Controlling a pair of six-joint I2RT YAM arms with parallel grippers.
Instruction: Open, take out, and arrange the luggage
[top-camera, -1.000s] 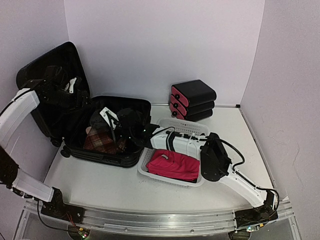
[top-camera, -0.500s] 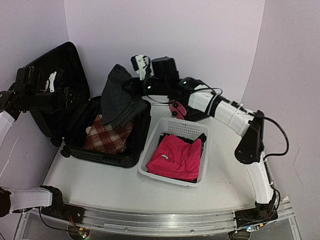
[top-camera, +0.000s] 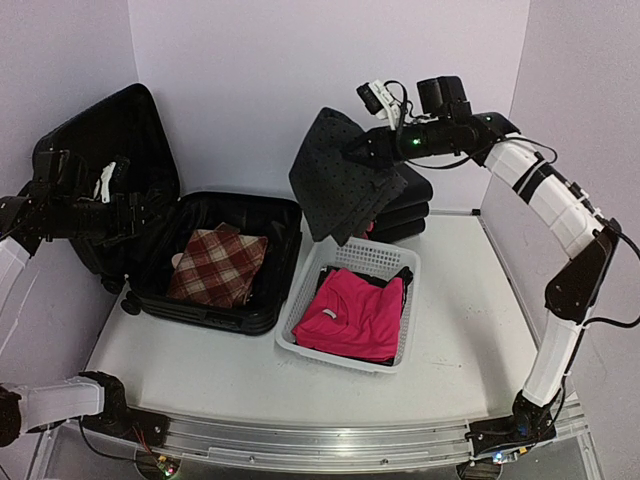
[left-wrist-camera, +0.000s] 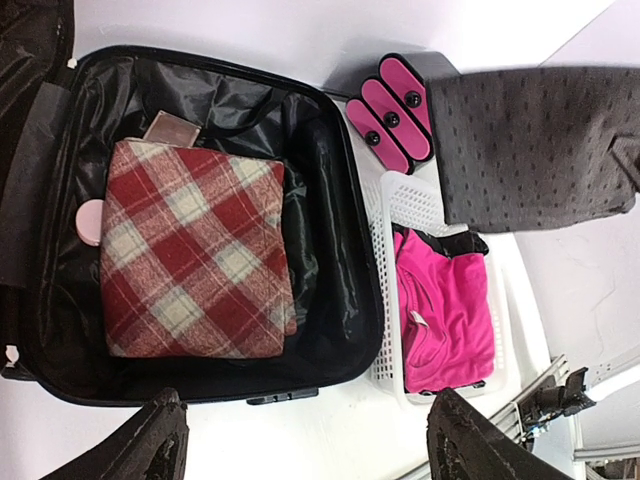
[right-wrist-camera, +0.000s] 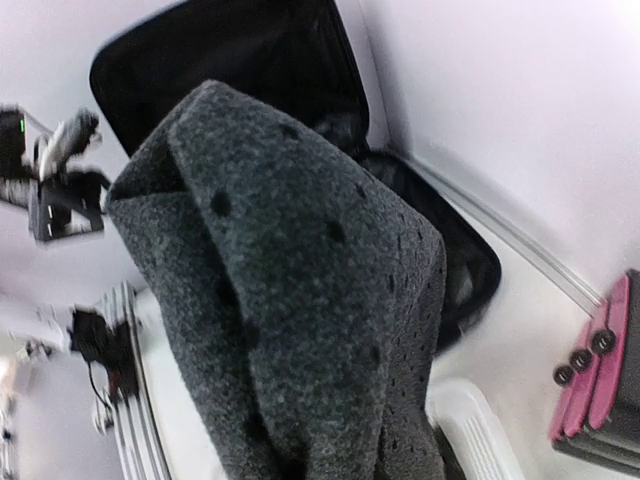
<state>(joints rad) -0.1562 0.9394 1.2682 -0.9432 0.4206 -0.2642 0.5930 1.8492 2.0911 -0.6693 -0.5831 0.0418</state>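
Up over the basket (top-camera: 342, 361) now: right gripper (top-camera: 362, 150) clamped on grey dotted garment (top-camera: 335, 180), clear of the luggage (top-camera: 288, 215). Plaid fabric (top-camera: 218, 265) remains inside. Left gripper (left-wrist-camera: 320, 450) fingers wide, empty.

Folded cloth (top-camera: 215, 265) in the luggage (top-camera: 205, 315), basket (top-camera: 340, 358) just right of it, boxes (top-camera: 408, 216) behind, seemingly stacked.

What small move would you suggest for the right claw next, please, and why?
Probably lower the grey garment toward the white basket: the right claw holds it aloft near the basket's far end, clear of the luggage, and a pink garment already lies in there.
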